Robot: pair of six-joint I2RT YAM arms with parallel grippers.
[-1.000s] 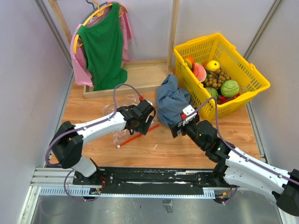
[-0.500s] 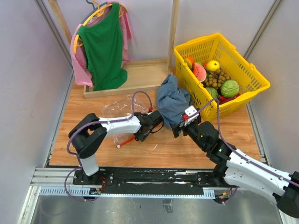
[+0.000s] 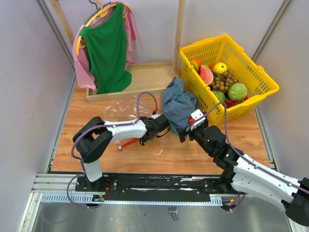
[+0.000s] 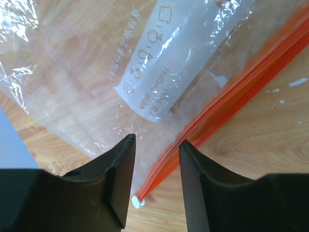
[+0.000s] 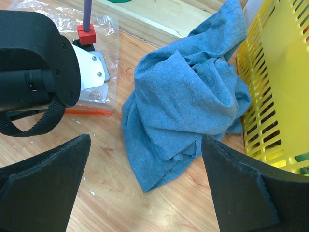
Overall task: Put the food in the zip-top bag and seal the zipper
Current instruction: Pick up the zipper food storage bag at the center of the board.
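Note:
The clear zip-top bag [image 3: 120,108] lies flat on the wooden table, empty, with its white label [image 4: 174,63] up. Its red-orange zipper [image 3: 129,142] runs along the near edge. In the left wrist view the zipper [image 4: 231,96] ends at a small white slider [image 4: 136,202]. My left gripper [image 4: 157,141] is open and low over the bag, its jaws either side of the zipper's end. It holds nothing. The food [image 3: 227,82] sits in the yellow basket [image 3: 263,79]. My right gripper [image 3: 186,133] is open and empty beside the blue cloth.
A crumpled blue-grey cloth [image 3: 177,104] lies between the bag and the basket, also in the right wrist view [image 5: 188,96]. A wooden rack with a green garment [image 3: 106,48] and a pink one stands at the back left. Walls close both sides.
My left arm has folded in and its gripper has come down to the zipper's end by the slider. My right arm has hardly moved.

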